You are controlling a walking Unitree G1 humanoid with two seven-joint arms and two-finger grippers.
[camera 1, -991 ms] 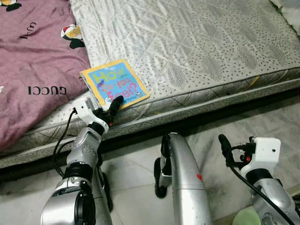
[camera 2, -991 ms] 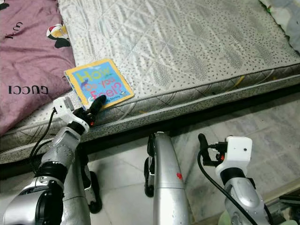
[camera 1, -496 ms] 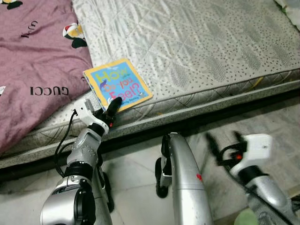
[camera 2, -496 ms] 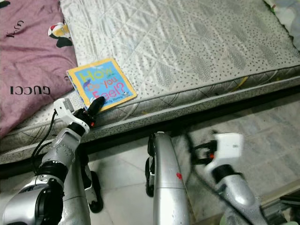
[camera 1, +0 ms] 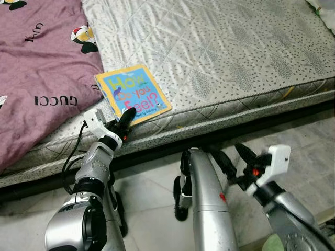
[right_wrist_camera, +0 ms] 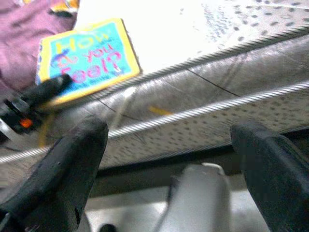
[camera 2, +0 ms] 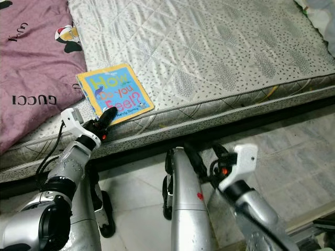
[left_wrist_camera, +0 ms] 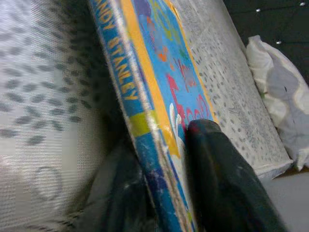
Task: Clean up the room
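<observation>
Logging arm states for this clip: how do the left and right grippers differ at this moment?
The left gripper is up at the mattress edge, its fingers closed on the near edge of the picture book; the right gripper hangs higher, over the floor in front of the mattress side, holding nothing. The left's fingers pinch together; the right's are spread wide apart. Both have two long black fingers on silver arms.
</observation>
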